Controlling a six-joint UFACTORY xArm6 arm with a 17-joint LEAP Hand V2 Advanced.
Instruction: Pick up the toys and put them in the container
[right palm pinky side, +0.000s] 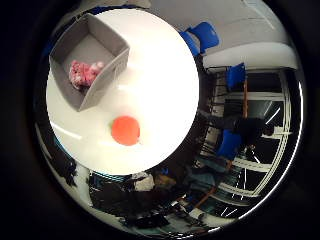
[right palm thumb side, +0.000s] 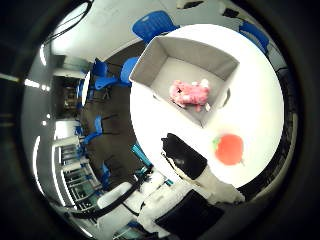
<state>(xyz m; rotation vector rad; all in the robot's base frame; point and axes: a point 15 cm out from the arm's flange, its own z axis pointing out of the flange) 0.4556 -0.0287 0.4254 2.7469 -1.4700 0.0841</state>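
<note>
A grey open container stands on a round white table. A pink plush toy lies inside the container. An orange-red round toy lies on the table beside the container, a short way from it. My right hand is high above the table. One black-tipped white finger reaches into the right thumb side palm view next to the orange-red toy, stretched out and touching nothing. The right little finger side palm view shows the container, both toys and the table from above, with no finger in sight.
Blue chairs stand around the table on a dark floor. More blue chairs and desks fill the room beyond. The table edge runs close behind the container.
</note>
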